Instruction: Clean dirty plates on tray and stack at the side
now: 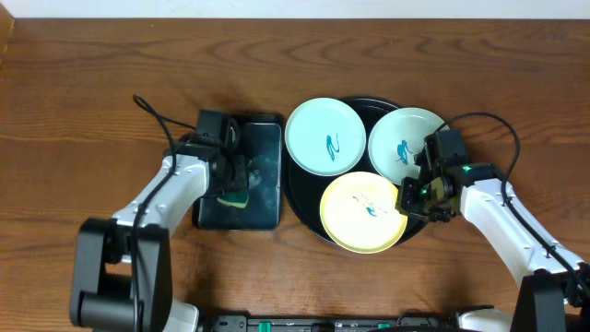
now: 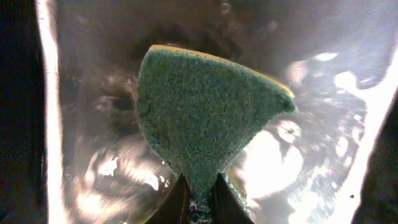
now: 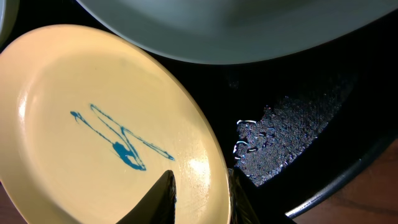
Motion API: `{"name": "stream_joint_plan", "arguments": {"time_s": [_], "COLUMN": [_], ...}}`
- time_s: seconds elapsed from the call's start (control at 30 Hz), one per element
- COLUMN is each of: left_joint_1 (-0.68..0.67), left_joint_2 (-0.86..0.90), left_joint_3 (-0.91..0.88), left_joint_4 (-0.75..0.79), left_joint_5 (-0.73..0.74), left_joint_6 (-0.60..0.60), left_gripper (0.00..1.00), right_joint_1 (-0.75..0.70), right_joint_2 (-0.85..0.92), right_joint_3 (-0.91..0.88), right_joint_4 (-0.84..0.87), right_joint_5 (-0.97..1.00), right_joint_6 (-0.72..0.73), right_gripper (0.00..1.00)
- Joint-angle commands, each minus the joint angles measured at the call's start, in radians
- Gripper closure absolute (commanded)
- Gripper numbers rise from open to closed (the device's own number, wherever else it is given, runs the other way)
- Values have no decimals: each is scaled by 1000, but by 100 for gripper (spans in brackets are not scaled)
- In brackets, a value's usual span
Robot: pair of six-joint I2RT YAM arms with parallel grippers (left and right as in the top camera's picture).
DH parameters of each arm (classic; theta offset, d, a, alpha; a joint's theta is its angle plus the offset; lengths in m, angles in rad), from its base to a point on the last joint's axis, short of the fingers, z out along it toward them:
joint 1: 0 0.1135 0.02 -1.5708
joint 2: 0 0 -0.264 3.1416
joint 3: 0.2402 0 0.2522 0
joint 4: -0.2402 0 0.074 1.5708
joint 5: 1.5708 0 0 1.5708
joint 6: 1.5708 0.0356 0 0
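Three plates lie on the round black tray [image 1: 304, 198]: a mint one [image 1: 323, 136] at the back left, a mint one [image 1: 403, 140] at the back right, and a yellow plate [image 1: 362, 212] in front. Each carries a teal squiggle. My right gripper [image 1: 408, 196] is part open around the yellow plate's right rim [image 3: 202, 186], one finger above and one below. My left gripper [image 1: 235, 194] is over the small rectangular black tray [image 1: 263, 198], shut on the green-yellow sponge [image 2: 199, 118], which is pinched between the fingertips [image 2: 180, 202].
The rectangular tray is wet and glossy [image 2: 298, 155]. Water drops lie on the round tray's floor [image 3: 280, 134] beside the yellow plate. Brown wooden table [image 1: 92, 83] lies all around both trays.
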Motion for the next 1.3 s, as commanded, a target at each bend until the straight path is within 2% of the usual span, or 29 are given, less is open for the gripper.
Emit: {"name": "stream_joint_plan", "arguments": {"time_s": [0.0,0.23,0.9,1.07,1.27], "left_joint_1": [2,2,2,2,2], "left_joint_2": [-129,-241,-244,-243,-243], "left_joint_3": [19,19,16,14,14], "left_joint_4": [-7,-11,-27,-37,-41], "left_joint_5": [96,114,114,114,114], "left_joint_6": [15,22,21,21,21], "left_gripper": [92,92,92,92,92], "right_joint_1": [6,6,6,6,6], "right_joint_2": [5,5,5,5,5], "right_joint_3": [11,11,11,-14,-92], "right_joint_4": [-1,-1,-1,1,62], "right_joint_5": [-8,-8,-7,-7,-1], "right_joint_6": [-5,-5,-5,-5,3], "right_gripper": [73,73,73,80,82]}}
